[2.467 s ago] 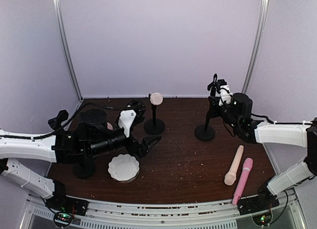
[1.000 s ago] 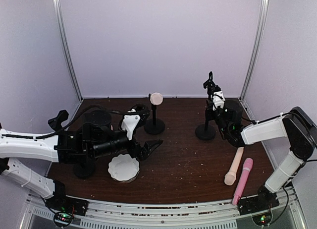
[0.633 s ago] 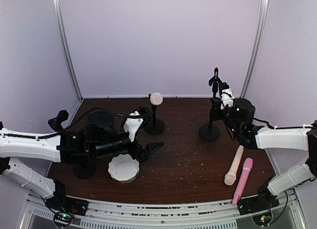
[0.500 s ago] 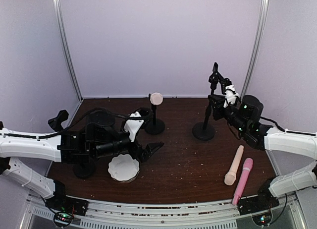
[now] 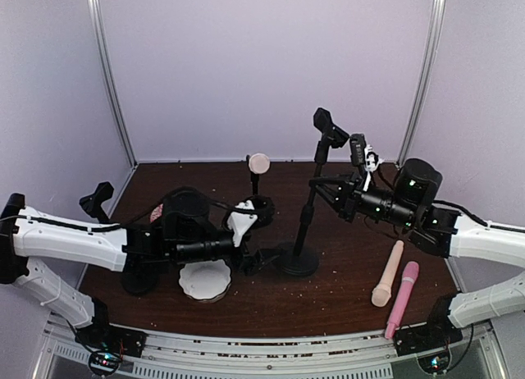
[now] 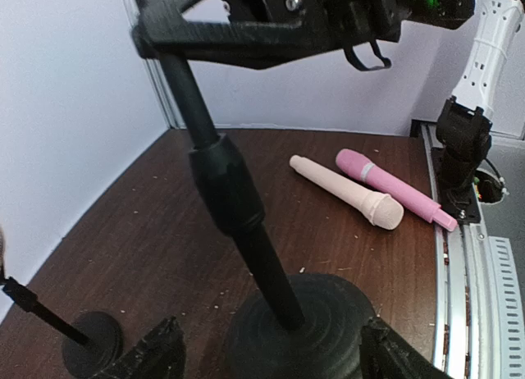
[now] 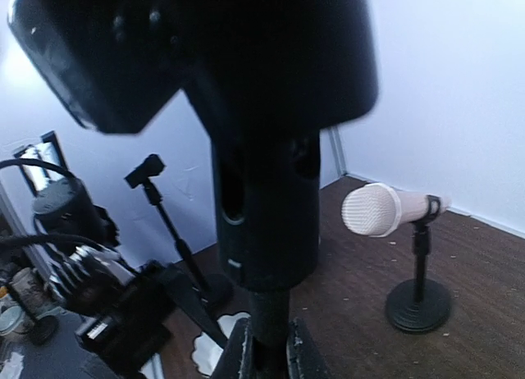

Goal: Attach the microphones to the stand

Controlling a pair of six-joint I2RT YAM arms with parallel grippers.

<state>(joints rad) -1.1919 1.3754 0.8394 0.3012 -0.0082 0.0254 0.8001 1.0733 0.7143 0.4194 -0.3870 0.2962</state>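
Stand: black stand [image 5: 305,223] sits mid-table on its round base [image 6: 303,326], with the pole leaning and the clip on top empty.
Pole hold: right gripper [image 5: 320,186] is clamped narrow on the pole, well above the base.
Base hold: left gripper [image 6: 267,354] has its jaws wide, 1 finger on each side of the base. I see a gap on 1 side, so I count no grip there yet.
Microphones: cream microphone [image 5: 388,272] and pink microphone [image 5: 403,298] lie side by side to the right of the base, apart from it. A 3rd microphone [image 5: 259,162] already sits on a small stand [image 5: 256,207] behind the base.
Dish: white dish [image 5: 205,278] is just left of the base.
Risk 1: if I close off-centre, the round base may squirt out sideways.
Risk 2: 2 arms on 1 rigid stand could fight each other, and I judge the pole could twist or tip.
Risk 3: a sliding base could strike the 2 loose microphones or the dish.
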